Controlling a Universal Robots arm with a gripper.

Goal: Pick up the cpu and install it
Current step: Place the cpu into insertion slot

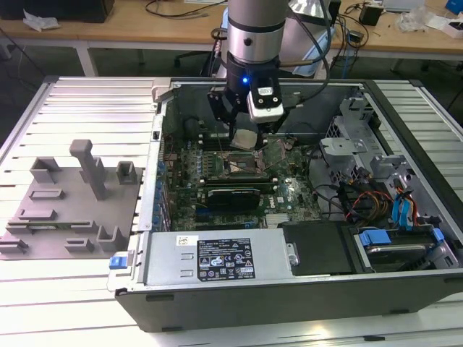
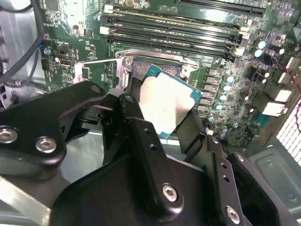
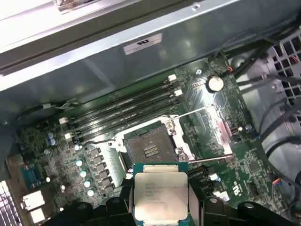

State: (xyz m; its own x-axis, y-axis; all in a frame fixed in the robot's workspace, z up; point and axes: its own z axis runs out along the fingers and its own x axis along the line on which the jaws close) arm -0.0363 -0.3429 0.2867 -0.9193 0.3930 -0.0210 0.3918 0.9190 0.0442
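A ribbed metal bench carries an open computer case, with a grey tray on the exterior view's left. The arm reaches into the case. The gripper is closed on the cpu, pinching two opposite edges, and the chip hangs just above the socket of the green board without touching it.

Step in hand, as judged: the pick-up is done and the carry has reached the point of placement; the cpu is not yet installed. Seating it calls for the chip's edges square to the socket frame, the chip level, and a straight, gentle descent, since the contacts beneath would suffer from a skewed drop.

In the first wrist view the cpu shows its pale top face-on, offset from the bare socket, whose retaining frame stands open. The second wrist view adds the fingers at the chip's sides and its apparent tilt over the socket. The exterior view supplies the case layout and the tray.
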